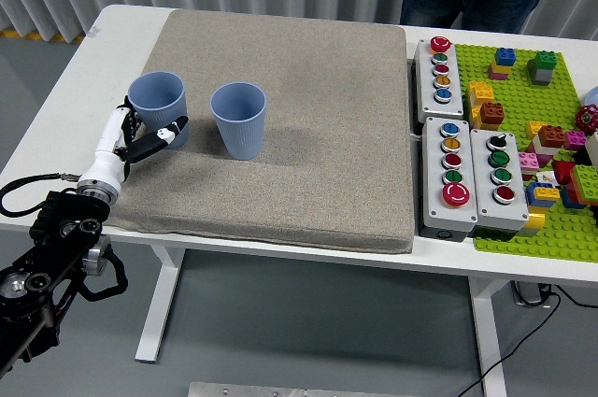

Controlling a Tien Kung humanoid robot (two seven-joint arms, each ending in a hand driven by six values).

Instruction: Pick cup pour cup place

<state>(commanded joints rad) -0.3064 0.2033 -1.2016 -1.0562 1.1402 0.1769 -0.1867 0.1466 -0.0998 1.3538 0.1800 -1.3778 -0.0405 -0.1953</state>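
Cups stand upright on the grey mat (308, 117): the left cup (158, 107) near its left edge, the right cup (239, 120) just beside it. Left hand (140, 135) sits at the left cup's near side, fingers (166, 132) spread against its wall, not clamped around it. Judging by this, the task is at the grasp stage; lifting, pouring and placing remain. Right hand is out of view. No readable writing shows.
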